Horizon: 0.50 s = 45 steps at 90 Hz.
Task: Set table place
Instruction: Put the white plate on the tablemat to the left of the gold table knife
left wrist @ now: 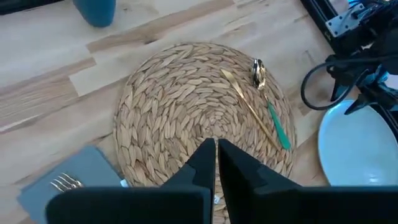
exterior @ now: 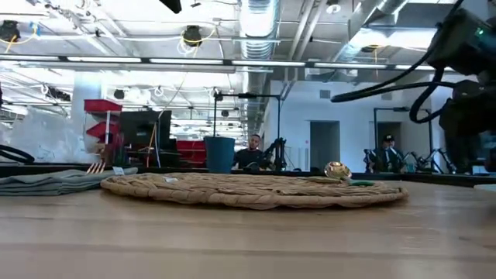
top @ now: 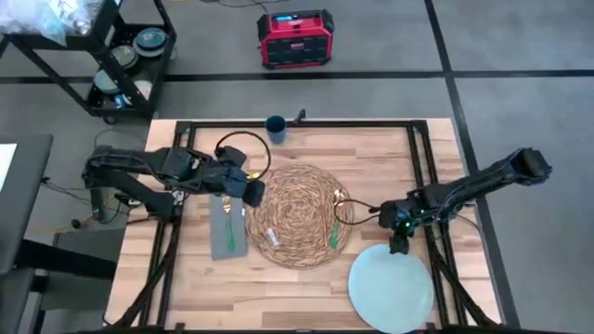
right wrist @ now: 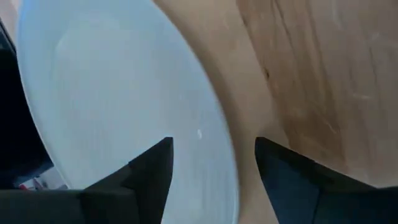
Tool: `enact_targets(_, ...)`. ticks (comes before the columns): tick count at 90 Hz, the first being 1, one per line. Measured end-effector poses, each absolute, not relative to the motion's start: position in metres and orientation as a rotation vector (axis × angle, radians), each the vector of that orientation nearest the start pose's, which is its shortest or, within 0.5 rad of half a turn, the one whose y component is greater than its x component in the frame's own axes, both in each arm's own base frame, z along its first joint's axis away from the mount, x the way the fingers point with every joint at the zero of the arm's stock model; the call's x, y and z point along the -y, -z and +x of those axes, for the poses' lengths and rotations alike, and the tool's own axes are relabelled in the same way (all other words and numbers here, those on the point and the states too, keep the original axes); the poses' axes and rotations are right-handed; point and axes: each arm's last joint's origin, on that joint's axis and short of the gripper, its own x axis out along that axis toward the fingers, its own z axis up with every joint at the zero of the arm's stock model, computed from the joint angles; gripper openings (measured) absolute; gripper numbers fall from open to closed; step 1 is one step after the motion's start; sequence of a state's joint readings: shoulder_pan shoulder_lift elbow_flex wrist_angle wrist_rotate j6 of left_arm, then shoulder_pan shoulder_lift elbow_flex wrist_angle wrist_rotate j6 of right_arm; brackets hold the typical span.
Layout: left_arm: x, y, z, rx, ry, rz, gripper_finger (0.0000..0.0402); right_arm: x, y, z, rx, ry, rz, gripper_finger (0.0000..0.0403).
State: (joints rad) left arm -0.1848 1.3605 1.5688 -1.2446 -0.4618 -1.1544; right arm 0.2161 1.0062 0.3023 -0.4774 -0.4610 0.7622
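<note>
Your placemat (top: 299,215) sits mid-table with cutlery across it, the plate (top: 391,288) still off at the near right under your spread right gripper (top: 399,243); the left gripper (left wrist: 216,163) hovers pinched, empty.

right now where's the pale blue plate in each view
High view: the plate lies at the table's near right corner, off the woven placemat, right hand at its rim.
Low view: only a pale sliver at the right edge, likely its rim.
Left wrist view: at the right edge, beside the placemat.
Right wrist view: fills the left side, between the open fingers.
Shared landmark: the placemat, though the right wrist view does not show it.
</note>
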Motion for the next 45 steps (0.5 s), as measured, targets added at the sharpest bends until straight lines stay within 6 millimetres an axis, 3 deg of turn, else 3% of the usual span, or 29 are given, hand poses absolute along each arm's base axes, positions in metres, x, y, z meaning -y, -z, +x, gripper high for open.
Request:
enact_targets(15,0.0314,-0.3905,0.2382,-0.712,-0.751,-0.693,0.0001,-0.0427,-0.1257,0.1350,-1.378,-0.107,0.790,0.0168)
enact_targets(36,0.0312,-0.3897,0.2370,-0.727,-0.756,-0.681,0.0001,-0.0425,-0.1254,0.1353,-1.370,-0.098,0.780,0.0026)
enact_targets(45,0.0310,-0.3891,0.2359,-0.738,-0.761,-0.674,0.0001,-0.0424,-0.1253,0.1352,-1.369,-0.095,0.776,0.0006)
